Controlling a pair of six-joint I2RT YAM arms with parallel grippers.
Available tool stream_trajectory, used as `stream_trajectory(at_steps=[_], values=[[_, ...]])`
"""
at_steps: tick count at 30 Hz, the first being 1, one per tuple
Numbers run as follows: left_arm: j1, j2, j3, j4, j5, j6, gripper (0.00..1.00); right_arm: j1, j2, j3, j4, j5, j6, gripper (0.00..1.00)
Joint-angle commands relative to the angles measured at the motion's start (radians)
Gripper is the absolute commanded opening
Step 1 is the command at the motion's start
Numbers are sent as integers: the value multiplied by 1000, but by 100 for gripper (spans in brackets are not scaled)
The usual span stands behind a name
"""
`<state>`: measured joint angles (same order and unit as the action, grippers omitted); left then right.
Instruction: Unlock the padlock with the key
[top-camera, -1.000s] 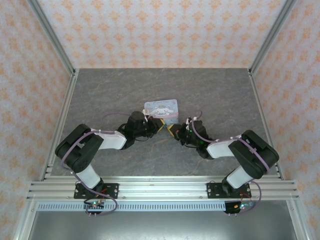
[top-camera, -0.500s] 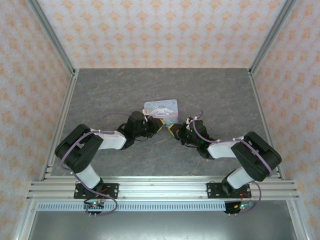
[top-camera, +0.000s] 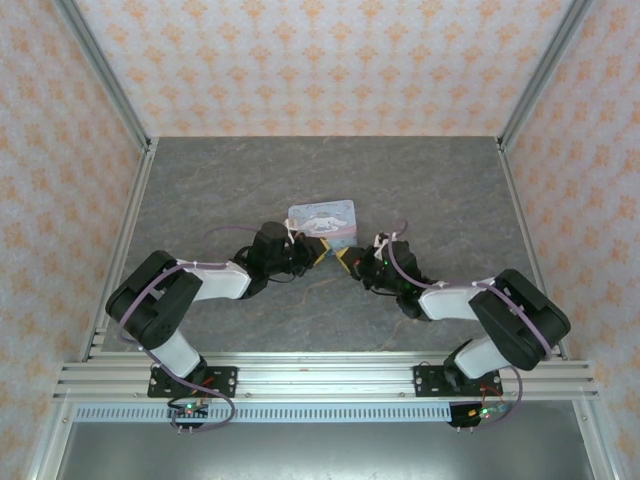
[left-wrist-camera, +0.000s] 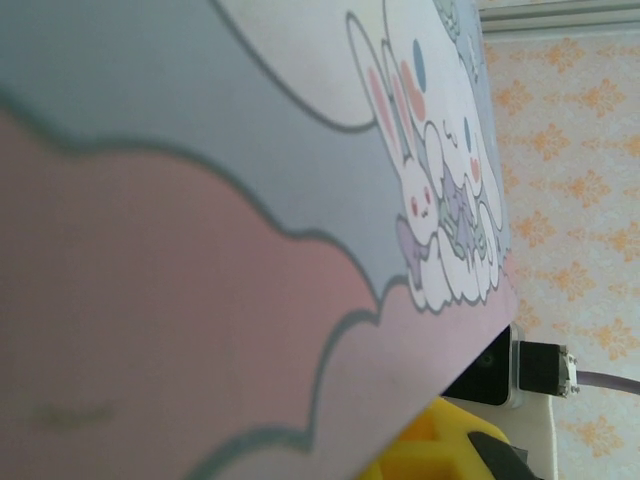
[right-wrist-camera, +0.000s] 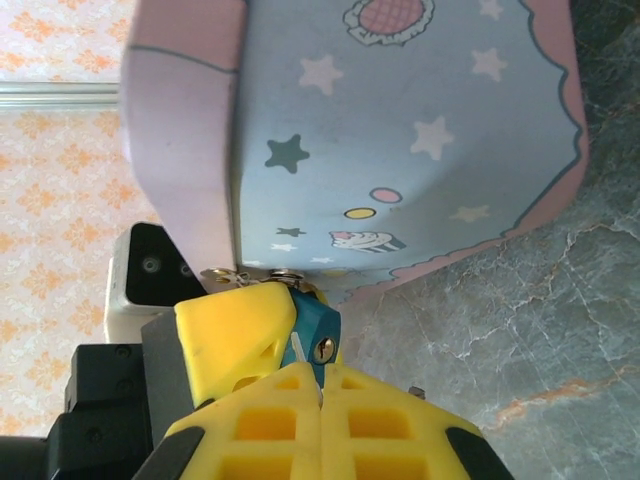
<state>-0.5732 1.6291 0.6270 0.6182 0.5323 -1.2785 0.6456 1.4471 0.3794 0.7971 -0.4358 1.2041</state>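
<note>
Teal padlock (right-wrist-camera: 320, 331); pastel-blue, pink-edged, star-printed tin (right-wrist-camera: 400, 130)

the tin (top-camera: 322, 214) lies on the table (top-camera: 220, 190), the padlock (right-wrist-camera: 316, 334) seemingly touching its near edge, between the left gripper (top-camera: 320, 250) and right gripper (right-wrist-camera: 320, 380).

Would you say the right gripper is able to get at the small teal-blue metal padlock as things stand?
Probably yes: the small teal-blue padlock sits right at the right gripper's shut fingertips, keyhole facing them, nothing between.
</note>
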Motion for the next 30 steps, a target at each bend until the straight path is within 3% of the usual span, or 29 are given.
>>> stream_trajectory(at_steps=[1, 10, 30], values=[[13, -42, 34, 20, 75, -30, 0, 6, -44, -34, -2, 9, -29, 0], [25, -38, 64, 24, 161, -74, 0, 6, -97, -56, -34, 0, -40, 0], [28, -46, 57, 4, 155, -62, 0, 6, -60, -1, -35, -1, -40, 0]])
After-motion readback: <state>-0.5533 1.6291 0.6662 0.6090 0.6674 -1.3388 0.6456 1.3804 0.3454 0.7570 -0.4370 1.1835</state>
